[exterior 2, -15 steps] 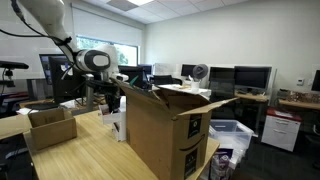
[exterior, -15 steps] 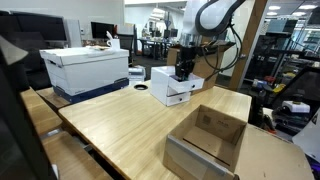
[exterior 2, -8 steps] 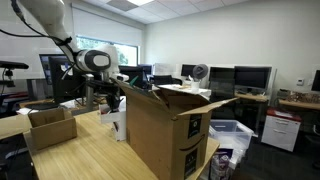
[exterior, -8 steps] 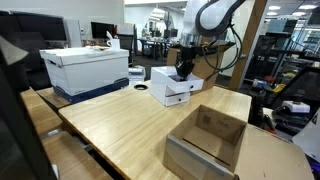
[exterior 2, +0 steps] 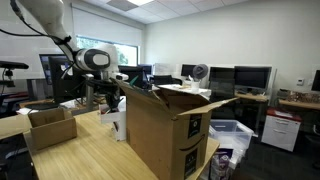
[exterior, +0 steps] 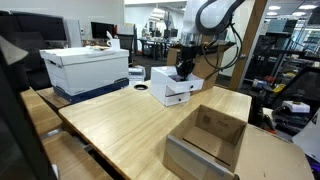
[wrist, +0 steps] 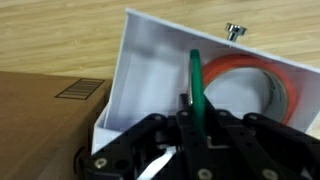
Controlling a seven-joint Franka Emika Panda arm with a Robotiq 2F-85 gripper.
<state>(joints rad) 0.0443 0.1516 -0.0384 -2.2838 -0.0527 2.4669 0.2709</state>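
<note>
Over the open white drawer (wrist: 150,70) at the far side of the wooden table (exterior: 120,125), my gripper (wrist: 198,122) is pinched on a green ring (wrist: 196,80). The ring stands upright and edge-on between my fingers (wrist: 182,112) in the wrist view, above the inside of the drawer. An orange roll of tape (wrist: 262,75) lies flat in the drawer just beside the ring, and the drawer's small metal knob (wrist: 235,31) shows at its front. In an exterior view my gripper (exterior: 183,70) hangs just above the white drawer unit (exterior: 168,88). An open cardboard box (exterior: 210,140) sits nearer the camera, well apart from me. A white bin with a blue base (exterior: 85,68) stands across the table.
</note>
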